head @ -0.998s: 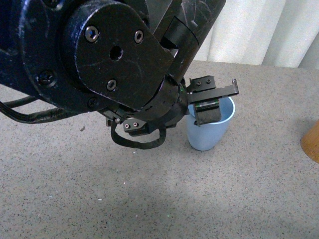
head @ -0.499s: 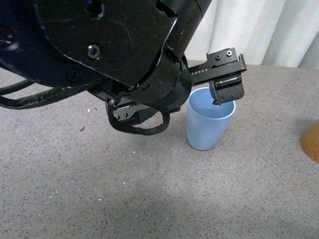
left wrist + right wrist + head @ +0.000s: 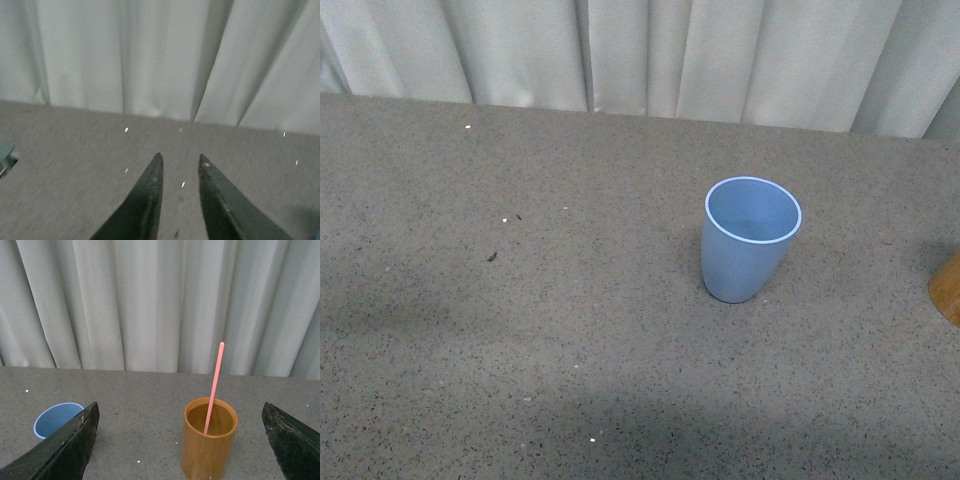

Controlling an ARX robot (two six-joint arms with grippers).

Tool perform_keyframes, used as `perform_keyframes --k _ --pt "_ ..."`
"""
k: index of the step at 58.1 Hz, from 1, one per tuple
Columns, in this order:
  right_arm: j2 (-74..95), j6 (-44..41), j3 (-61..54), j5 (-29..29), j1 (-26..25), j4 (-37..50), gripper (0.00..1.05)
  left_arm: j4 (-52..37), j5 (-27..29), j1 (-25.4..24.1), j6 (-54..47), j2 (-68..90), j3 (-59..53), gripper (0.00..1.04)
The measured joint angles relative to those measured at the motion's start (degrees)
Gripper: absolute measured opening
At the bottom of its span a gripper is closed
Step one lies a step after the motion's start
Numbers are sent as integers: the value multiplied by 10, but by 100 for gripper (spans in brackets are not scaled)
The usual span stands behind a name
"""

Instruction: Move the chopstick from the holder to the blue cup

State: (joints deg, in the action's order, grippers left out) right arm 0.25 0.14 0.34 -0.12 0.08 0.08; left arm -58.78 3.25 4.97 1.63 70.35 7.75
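Note:
The pale blue cup (image 3: 750, 238) stands upright and empty on the grey table, right of centre in the front view; it also shows in the right wrist view (image 3: 56, 418). The orange-brown holder (image 3: 209, 437) stands upright with one pink chopstick (image 3: 214, 387) leaning in it; only its edge (image 3: 948, 288) shows in the front view. My right gripper (image 3: 180, 412) is wide open, its fingers on either side of the holder and short of it. My left gripper (image 3: 180, 159) is nearly closed and empty above bare table. Neither arm shows in the front view.
A pale curtain (image 3: 640, 55) hangs along the table's far edge. The grey speckled table (image 3: 520, 330) stretches left of the cup with only small specks on it.
The left arm, which filled the front view with its gripper over the blue cup, has pulled out of that view. The cup stands unmoved.

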Motion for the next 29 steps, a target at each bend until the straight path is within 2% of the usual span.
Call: perform_keyframes --k 5,11,16,18,29 --pt "0 0 0 0 0 0 95 108 -18 -43 -1 -138 -56 4" --pt "0 0 0 0 0 0 95 281 -33 -46 -7 -336 -66 4" --pt "0 0 0 2 0 0 95 516 -33 -47 -10 -591 -66 4" --pt "0 0 0 1 0 0 95 568 -33 -48 -11 -660 -66 4" --pt "0 0 0 0 0 0 95 587 -33 -48 -12 -700 -66 4"
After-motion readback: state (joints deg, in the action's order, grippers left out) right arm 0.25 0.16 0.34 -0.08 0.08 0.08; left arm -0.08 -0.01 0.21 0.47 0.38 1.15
